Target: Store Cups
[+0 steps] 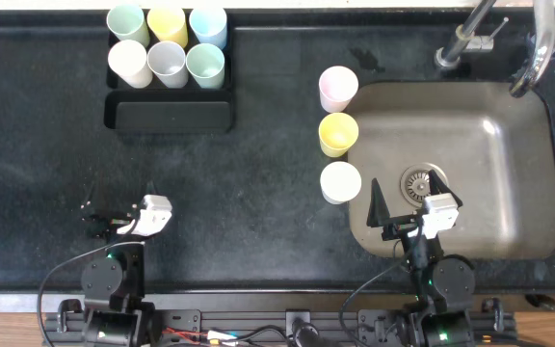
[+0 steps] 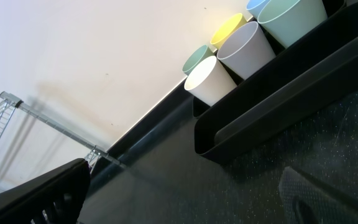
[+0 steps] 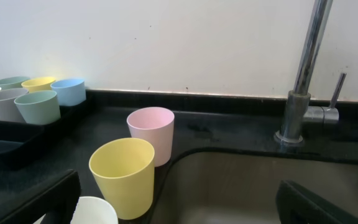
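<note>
On the dark desk (image 1: 258, 173), along the left rim of a steel sink (image 1: 509, 222), three cups are lined up. A pink cup (image 1: 338, 87) is set farthest from the arms, a yellow cup (image 1: 338, 133) in the middle and a white cup (image 1: 341, 181) nearest. Toward the desk's far left, six stored cups (image 1: 168, 63) are seen upright in two rows of three in the rear compartment of a black tray (image 1: 171, 118). The right pincer (image 3: 178, 186) is held spread wide over the sink's left half, just beside the white cup, with nothing between its fingers. The left pincer (image 2: 185, 180) is likewise spread, raised over the desk, well apart from the tray and turned toward it. A tap (image 1: 465, 39) is mounted behind the sink.
</note>
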You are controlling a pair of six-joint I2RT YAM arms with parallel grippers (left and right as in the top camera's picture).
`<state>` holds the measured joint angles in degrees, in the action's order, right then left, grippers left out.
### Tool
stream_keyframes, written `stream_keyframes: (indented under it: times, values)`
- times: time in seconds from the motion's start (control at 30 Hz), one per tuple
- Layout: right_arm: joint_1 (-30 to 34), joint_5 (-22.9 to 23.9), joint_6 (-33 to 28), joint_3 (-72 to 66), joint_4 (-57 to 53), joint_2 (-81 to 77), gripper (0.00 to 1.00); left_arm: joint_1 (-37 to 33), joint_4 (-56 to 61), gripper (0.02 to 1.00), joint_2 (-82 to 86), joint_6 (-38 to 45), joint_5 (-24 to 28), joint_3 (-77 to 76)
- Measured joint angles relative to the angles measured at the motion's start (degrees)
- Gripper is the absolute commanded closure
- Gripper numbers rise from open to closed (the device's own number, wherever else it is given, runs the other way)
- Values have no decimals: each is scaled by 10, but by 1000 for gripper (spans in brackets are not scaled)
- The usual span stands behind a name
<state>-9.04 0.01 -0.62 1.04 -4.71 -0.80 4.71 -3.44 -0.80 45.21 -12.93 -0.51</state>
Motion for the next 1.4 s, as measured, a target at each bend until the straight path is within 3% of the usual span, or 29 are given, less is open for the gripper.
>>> stream_keyframes:
  times: [0.17,0.33,1.4]
  values:
    - [0,0,0,0,0,0,5,-1,-5,18,0,-193,42,0]
    - [0,0,0,0,0,0,5,-1,-6,18,0,-273,57,0]
    - [0,0,0,0,0,0,3,-1,-7,18,0,-314,67,0]
